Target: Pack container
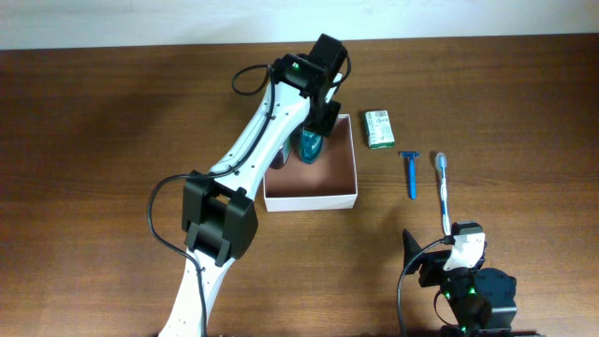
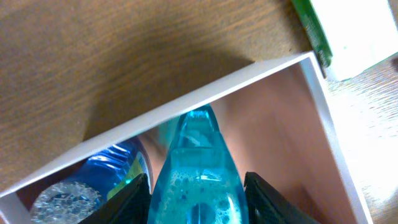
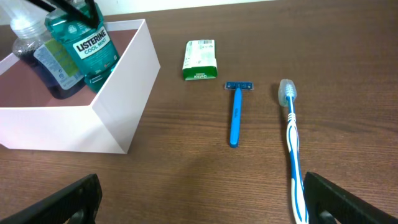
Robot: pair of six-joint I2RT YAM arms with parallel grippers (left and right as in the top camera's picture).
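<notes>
The container (image 1: pixel 314 201) is a square white-walled box with a reddish-brown floor at the table's middle; it also shows in the left wrist view (image 2: pixel 205 102) and the right wrist view (image 3: pixel 68 127). My left gripper (image 1: pixel 311 139) reaches into its far corner, part open around a teal mouthwash bottle (image 1: pixel 309 148), its fingers (image 2: pixel 198 202) on both sides of the bottle (image 2: pixel 199 168). The bottle (image 3: pixel 84 46) stands upright inside, beside a blue bottle (image 3: pixel 37 59) with a clear cap. My right gripper (image 1: pixel 459 248) is open and empty at the near right (image 3: pixel 199 199).
Right of the container lie a green-and-white soap box (image 1: pixel 378 128), a blue razor (image 1: pixel 410 173) and a blue-and-white toothbrush (image 1: pixel 443 192). The toothbrush handle (image 3: pixel 292 149) ends close to my right gripper's right finger. The left arm stretches across the table's left middle.
</notes>
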